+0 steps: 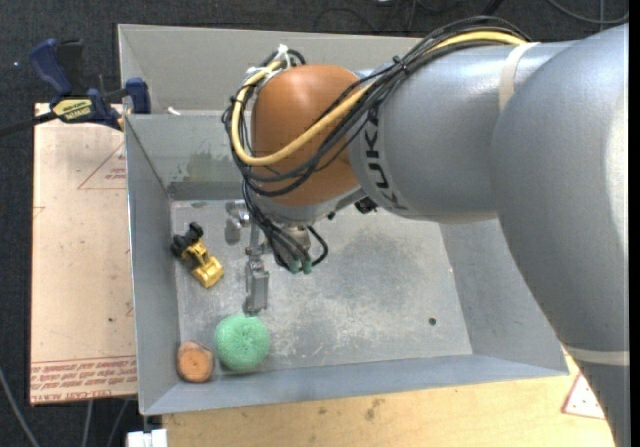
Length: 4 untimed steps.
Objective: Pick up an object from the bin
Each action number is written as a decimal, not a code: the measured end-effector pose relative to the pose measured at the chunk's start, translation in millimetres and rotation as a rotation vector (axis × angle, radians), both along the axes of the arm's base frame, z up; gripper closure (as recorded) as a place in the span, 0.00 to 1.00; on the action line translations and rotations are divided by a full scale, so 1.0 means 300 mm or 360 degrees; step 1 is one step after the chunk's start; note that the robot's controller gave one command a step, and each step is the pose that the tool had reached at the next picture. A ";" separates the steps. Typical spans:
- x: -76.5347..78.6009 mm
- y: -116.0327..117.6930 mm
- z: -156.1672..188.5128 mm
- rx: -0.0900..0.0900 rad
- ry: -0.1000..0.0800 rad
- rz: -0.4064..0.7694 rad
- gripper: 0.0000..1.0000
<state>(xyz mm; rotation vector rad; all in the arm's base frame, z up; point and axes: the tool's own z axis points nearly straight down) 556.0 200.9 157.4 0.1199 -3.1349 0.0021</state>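
Nearest the viewer, in the front left corner of the grey bin (pixel 149 265), lies an orange-brown stub (pixel 195 362), with a green ball (pixel 242 343) touching or just beside it on its right. Just beyond the ball hangs the gripper (pixel 256 287), low over the bin floor, with nothing seen in its grasp; whether it is released or clenched cannot be told from here. To its left, a little farther back, lies a small yellow and black toy (pixel 199 257). Behind and above sits the wrist's orange cover (pixel 300 130), looped with cables.

The ball looks the likeliest pick. Being round, it could roll off toward the corner if the gripper lands off-centre, or drag the stub along. A sideways drift might knock the toy.
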 end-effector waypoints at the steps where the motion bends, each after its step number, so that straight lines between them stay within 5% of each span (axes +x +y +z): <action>1: -0.080 0.037 -0.064 0.0005 -0.0010 0.0353 0.00; 3: -0.163 -0.155 -0.235 -0.0002 -0.0006 0.0050 0.00; 4: -0.166 -0.086 -0.261 0.0005 -0.0008 0.0245 0.00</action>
